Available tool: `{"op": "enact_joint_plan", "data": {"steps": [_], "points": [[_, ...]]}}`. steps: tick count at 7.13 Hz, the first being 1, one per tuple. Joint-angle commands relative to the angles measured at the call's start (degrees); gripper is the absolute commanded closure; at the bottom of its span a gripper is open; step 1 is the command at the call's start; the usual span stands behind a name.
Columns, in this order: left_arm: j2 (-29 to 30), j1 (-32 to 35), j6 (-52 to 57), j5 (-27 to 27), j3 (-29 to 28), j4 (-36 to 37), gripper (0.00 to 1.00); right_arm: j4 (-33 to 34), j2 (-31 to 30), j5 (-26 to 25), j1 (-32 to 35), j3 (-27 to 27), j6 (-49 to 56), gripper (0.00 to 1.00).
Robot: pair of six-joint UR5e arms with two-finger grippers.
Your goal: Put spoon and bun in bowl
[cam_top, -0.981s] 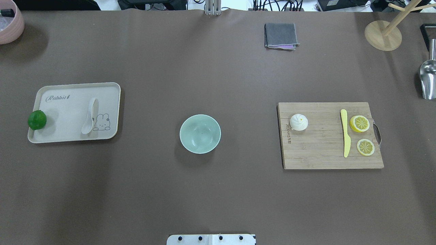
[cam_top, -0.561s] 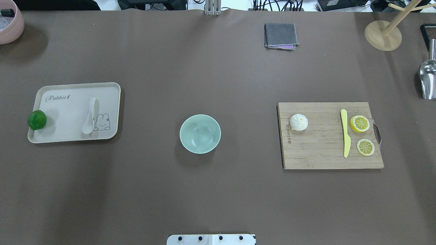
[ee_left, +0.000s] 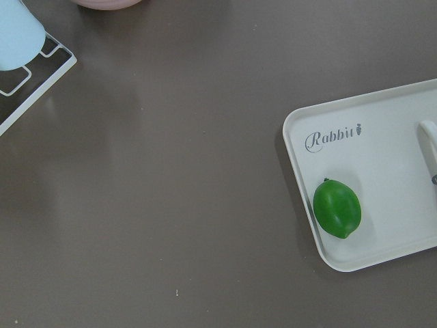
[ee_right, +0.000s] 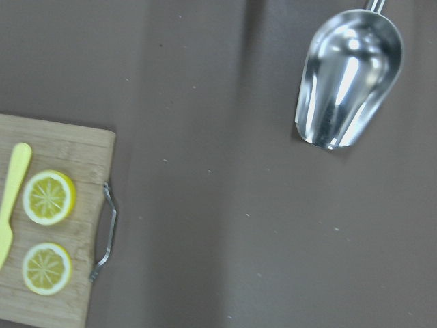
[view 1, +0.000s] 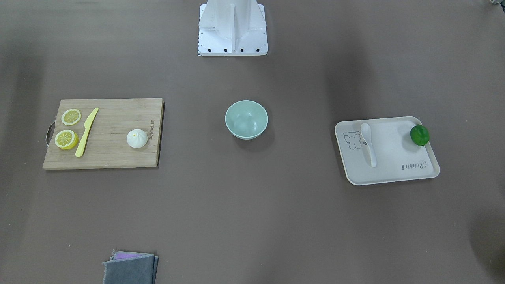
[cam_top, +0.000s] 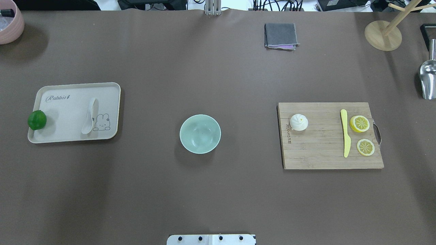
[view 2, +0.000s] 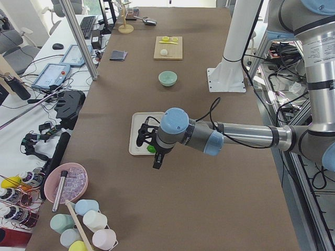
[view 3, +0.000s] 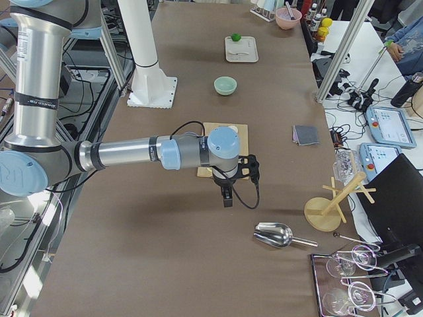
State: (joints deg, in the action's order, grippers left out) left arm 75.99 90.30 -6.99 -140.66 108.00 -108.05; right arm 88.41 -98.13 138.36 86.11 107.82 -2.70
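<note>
Finishes: mostly matt, a few shiny pieces.
Table cover [cam_top: 218, 190] is matt brown and paper-like. Bowl [cam_top: 200, 133] is smooth mint with a soft sheen. Spoon [cam_top: 89, 117] is glossy white and looks ceramic. Bun [cam_top: 298, 122] is smooth matt white. Board [cam_top: 320, 153] is bare wood with visible grain. Knife [cam_top: 345, 132] is yellow plastic. Tray [cam_top: 68, 132] is matt cream and looks plastic. Lime [ee_left: 336, 208] has glossy green skin. Cloth [cam_top: 280, 35] is grey fabric. Scoop [ee_right: 348, 78] is polished metal, mirror-bright.
</note>
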Motion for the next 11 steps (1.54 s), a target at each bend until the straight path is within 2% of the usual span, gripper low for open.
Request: {"op": "enact_joint_plan", "data": {"steps": [1, 2, 3, 4, 5, 6, 7, 11], "points": [[4.15, -3.25, -5.11, -0.05, 0.46, -0.14, 0.04, -13.71, 3.19, 0.16, -11.51, 0.81, -24.4, 0.0], [6.34, -6.42, -9.84, -0.05, 0.46, -0.23, 0.04, -19.88, 6.95, -1.5, -18.01, 0.81, -40.03, 0.0], [9.67, -10.62, -16.5, 0.99, 0.2, -0.05, 0.04, -20.37, 11.16, -4.91, -24.08, 1.42, -50.19, 0.0], [13.88, -16.41, -25.88, 6.4, -0.59, 0.21, 0.04, -20.29, 13.9, -9.81, -29.37, 2.65, -56.21, 0.0], [16.62, -22.56, -31.45, 10.8, -1.46, 0.3, 0.05, -19.77, 15.76, -12.04, -32.72, 2.92, -57.4, 0.0], [20.04, -24.79, -34.03, 11.28, -4.34, 0.3, 0.05, -19.07, 16.21, -14.15, -35.8, 2.75, -57.5, 0.0], [22.69, -26.56, -34.67, 11.37, -7.51, 0.3, 0.09, -18.28, 16.3, -15.65, -37.92, 2.66, -57.5, 0.01], [29.91, -34.98, -36.07, 13.57, -16.14, 0.13, 0.23, -13.88, 18.85, -17.16, -40.75, 2.22, -57.5, 0.01]]}}
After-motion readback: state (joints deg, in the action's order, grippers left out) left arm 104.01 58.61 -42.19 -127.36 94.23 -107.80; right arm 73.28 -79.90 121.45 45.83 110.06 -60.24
